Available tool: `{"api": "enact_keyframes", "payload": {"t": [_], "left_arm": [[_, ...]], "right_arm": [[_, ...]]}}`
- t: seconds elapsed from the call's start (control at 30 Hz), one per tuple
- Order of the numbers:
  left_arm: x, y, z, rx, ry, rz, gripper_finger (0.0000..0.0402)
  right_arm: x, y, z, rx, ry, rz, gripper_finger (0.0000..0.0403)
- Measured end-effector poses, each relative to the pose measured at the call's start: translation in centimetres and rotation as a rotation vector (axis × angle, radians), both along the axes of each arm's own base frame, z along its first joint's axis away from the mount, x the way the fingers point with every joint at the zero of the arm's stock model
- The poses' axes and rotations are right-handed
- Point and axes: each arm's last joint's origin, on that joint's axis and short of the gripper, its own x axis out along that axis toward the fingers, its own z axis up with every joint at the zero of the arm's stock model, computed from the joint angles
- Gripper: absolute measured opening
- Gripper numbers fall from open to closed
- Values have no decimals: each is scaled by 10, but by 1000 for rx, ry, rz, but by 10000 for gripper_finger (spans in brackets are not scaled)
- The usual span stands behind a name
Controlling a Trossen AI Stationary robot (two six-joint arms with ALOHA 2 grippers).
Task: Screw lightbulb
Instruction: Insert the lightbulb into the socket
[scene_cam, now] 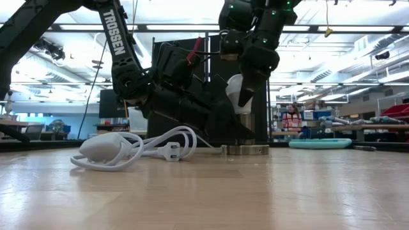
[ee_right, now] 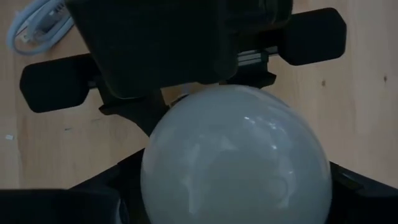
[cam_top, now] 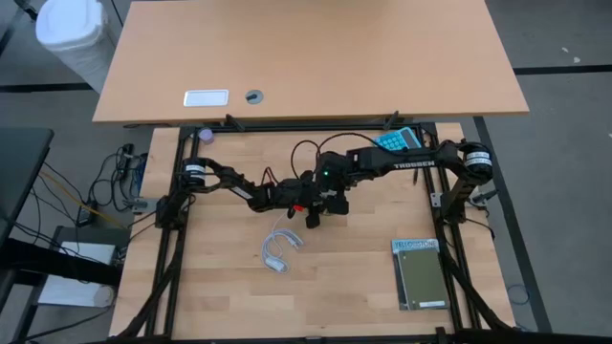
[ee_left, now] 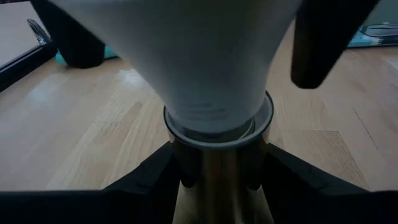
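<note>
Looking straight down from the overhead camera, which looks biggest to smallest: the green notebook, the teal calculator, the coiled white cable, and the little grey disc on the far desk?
1. Green notebook, clearly largest.
2. Coiled white cable and teal calculator: too close to rank, and an arm covers part of the calculator.
3. Grey disc, smallest.

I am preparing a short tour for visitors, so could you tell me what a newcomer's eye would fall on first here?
The white lightbulb at the table's middle stands out first, held upright by the right tool over a round metal socket. The left tool is clamped on the socket's neck just below the bulb. A coiled white cable lies on the wood in front of the arms.
</note>
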Motion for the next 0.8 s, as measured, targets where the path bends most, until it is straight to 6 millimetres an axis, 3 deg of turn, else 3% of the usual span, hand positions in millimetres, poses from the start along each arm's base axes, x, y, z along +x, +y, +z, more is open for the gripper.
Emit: {"api": "enact_keyframes", "payload": {"t": [0.23, 0.5, 0.8], "left_arm": [[0, 0, 0, 2, 1, -1, 195], [0, 0, 0, 2, 1, -1, 195], [0, 0, 0, -13, 0, 41, 195]], "right_arm": [[0, 3, 0, 10, 0, 12, 243], [-2, 3, 0, 16, 19, -24, 271], [-2, 9, 0, 27, 17, -97, 246]]}}
